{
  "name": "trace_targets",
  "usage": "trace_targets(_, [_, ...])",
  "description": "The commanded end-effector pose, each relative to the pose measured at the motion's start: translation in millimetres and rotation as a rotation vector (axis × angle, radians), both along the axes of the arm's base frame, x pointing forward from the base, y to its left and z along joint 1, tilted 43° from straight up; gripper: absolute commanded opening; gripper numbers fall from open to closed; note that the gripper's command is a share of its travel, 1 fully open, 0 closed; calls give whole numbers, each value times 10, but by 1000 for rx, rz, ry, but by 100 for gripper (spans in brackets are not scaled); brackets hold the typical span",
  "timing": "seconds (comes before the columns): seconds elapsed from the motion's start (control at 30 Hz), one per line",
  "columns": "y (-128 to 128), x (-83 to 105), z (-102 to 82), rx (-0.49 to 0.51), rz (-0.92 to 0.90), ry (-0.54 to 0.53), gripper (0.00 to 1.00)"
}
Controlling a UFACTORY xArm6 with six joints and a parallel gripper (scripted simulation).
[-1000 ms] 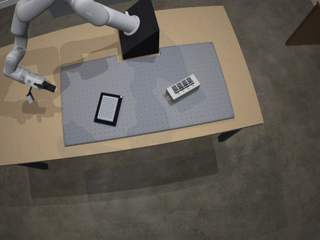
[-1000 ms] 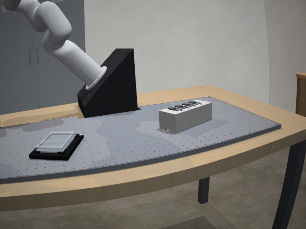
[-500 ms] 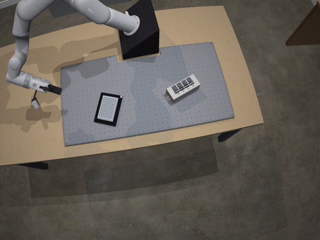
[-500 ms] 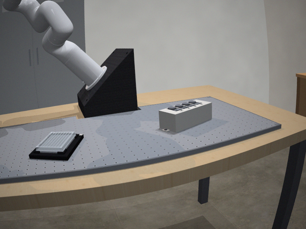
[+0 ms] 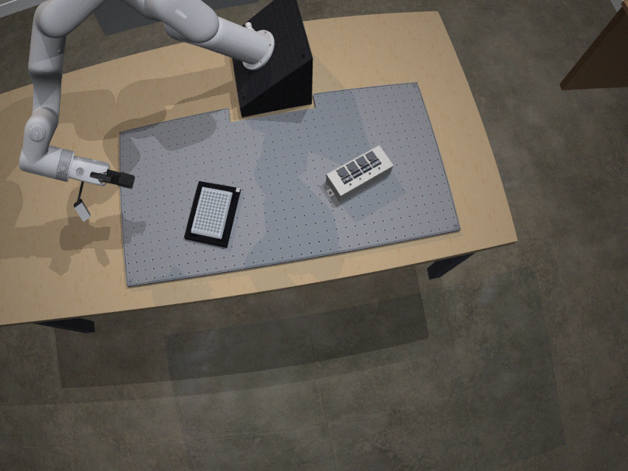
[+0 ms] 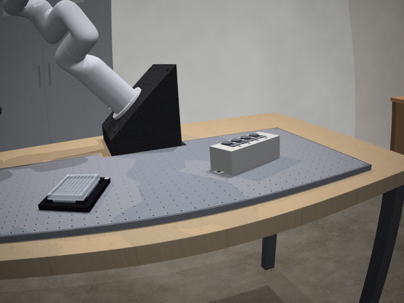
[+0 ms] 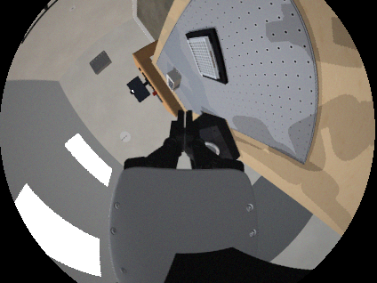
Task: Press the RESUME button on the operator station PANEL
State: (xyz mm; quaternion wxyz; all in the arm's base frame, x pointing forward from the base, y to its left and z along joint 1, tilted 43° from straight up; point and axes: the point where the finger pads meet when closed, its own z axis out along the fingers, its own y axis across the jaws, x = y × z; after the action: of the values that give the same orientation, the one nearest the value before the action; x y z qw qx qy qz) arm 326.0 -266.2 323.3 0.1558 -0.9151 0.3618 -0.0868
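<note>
PANEL (image 5: 361,179) is a pale grey oblong box right of centre in the top view, set askew on the perforated board, its four dark push buttons (image 6: 240,138) in a row along the top (labels too small to read). Clear plate E01 (image 5: 212,211) lies flat in black nest N1 (image 5: 192,233), left of centre.
</note>
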Motion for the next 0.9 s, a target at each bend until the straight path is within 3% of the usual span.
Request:
trace_targets(0.0, [167, 119, -47, -25, 75, 32, 0])
trace_targets(0.87, [834, 451, -266, -86, 249, 96, 0])
